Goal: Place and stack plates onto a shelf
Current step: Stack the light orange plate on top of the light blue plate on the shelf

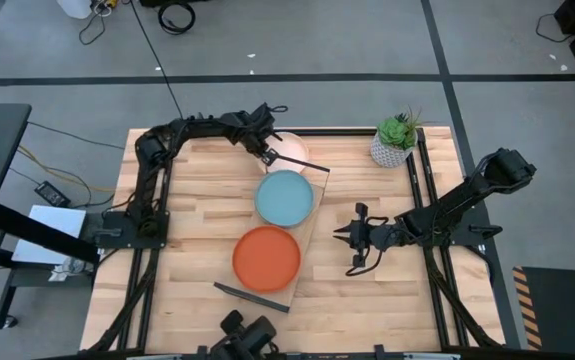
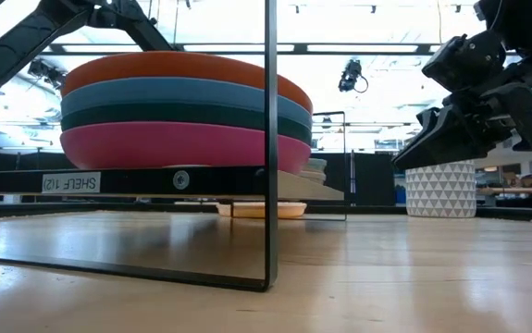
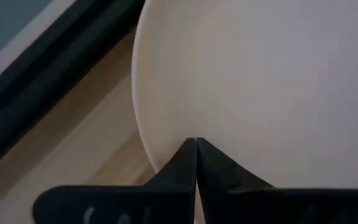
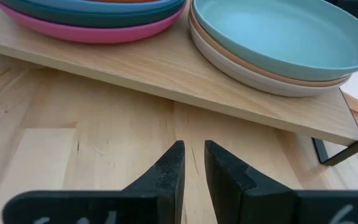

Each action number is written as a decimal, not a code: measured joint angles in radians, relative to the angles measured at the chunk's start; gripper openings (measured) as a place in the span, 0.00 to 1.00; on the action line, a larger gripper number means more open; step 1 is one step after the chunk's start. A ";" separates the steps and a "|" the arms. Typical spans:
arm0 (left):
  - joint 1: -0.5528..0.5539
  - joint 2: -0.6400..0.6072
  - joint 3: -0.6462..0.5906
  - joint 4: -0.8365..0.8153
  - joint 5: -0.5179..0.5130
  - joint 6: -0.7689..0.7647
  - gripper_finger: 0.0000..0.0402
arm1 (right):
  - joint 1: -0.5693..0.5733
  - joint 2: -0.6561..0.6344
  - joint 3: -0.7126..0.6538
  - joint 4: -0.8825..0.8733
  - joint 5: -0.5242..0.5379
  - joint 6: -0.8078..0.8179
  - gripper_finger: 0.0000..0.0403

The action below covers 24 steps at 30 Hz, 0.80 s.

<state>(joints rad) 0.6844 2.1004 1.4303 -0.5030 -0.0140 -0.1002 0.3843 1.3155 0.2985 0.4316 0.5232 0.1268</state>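
Observation:
The shelf point(image 1: 311, 222) lies slantwise on the table and carries two stacks. The nearer stack is orange point(image 1: 266, 258) over blue, dark teal and pink point(image 2: 154, 146). The farther one is light blue point(image 1: 285, 197) over peach and grey point(image 4: 241, 68). A cream plate point(image 1: 295, 148) lies flat on the table past the shelf's far end point(image 3: 259, 74). My left gripper point(image 3: 195, 144) is shut, its tips at this plate's rim. My right gripper point(image 1: 350, 240) hovers to the right of the shelf, a narrow gap between its fingers point(image 4: 192, 152), touching nothing. My left gripper has its shut fingertips point(image 3: 203, 155) at the cream plate's rim point(image 3: 166, 149), on the left side, coming from above. I cannot tell whether they touch it. The plate lies flat on the table.
A potted plant in a white patterned pot point(image 1: 395, 140) stands at the table's far right corner point(image 2: 439, 190). The shelf's black wire end frame point(image 2: 270, 139) stands close to the low camera. Bare tabletop point(image 4: 73, 155) lies between my right gripper and the shelf.

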 joint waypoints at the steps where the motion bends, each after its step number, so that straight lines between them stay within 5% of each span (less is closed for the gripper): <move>1: 0.008 -0.004 0.000 -0.025 0.004 0.006 0.02 | 0.000 0.000 0.000 0.000 0.000 -0.005 0.17; 11: 0.049 -0.048 -0.001 -0.206 0.023 0.042 0.01 | 0.000 0.000 0.000 0.002 0.000 -0.025 0.17; 24: 0.048 -0.249 -0.001 -0.379 0.054 0.060 0.00 | 0.000 0.000 0.000 0.008 0.000 -0.024 0.17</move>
<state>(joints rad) 0.7322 1.8519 1.4292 -0.8816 0.0402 -0.0403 0.3843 1.3155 0.2985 0.4400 0.5232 0.1028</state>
